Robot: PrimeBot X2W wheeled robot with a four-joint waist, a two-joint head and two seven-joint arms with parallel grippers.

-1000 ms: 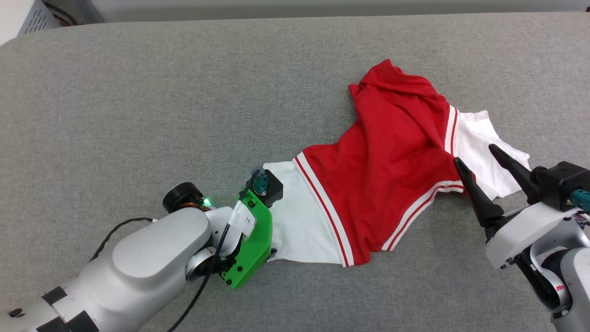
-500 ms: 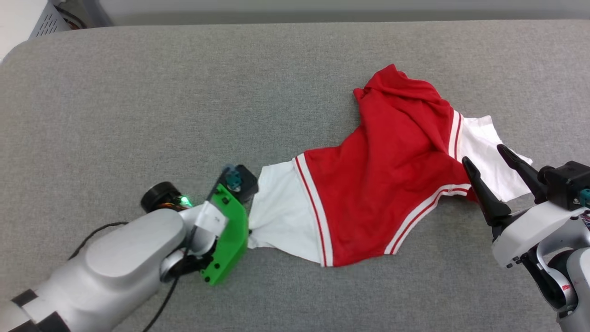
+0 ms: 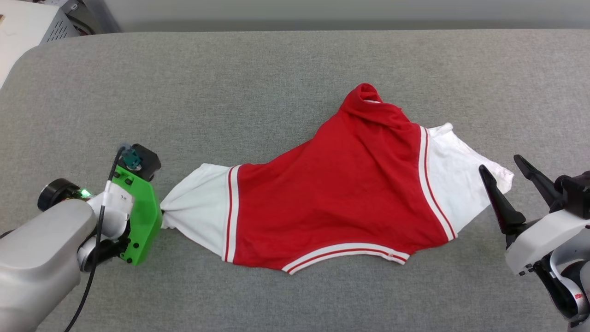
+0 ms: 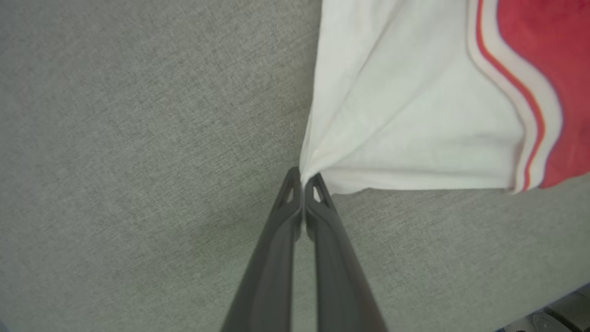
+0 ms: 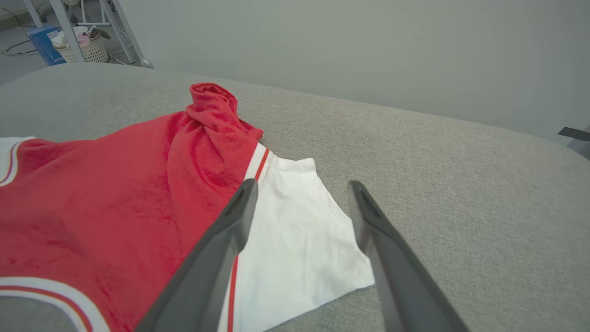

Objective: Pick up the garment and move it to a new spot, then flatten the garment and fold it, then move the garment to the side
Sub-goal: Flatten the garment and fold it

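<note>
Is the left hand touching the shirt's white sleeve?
Touching. The left wrist view shows the left hand shut on the bunched corner of the sleeve, with the cloth fanning out from the pinch.

Left wrist view: garment [image 4: 415, 138] running off top and right edges, red part blurring toward right edge.
Head view: left gripper [image 3: 160, 216] fingers hiding behind green mount [image 3: 143, 226]; left forearm [image 3: 37, 258] being cropped at lower left corner.
Garment's far end bunching, folds covering inner layers.
Right wrist view: right gripper [image 5: 303, 184] finger bases being cut by bottom edge; basket [image 5: 80, 48] contents showing too small to tell.
</note>
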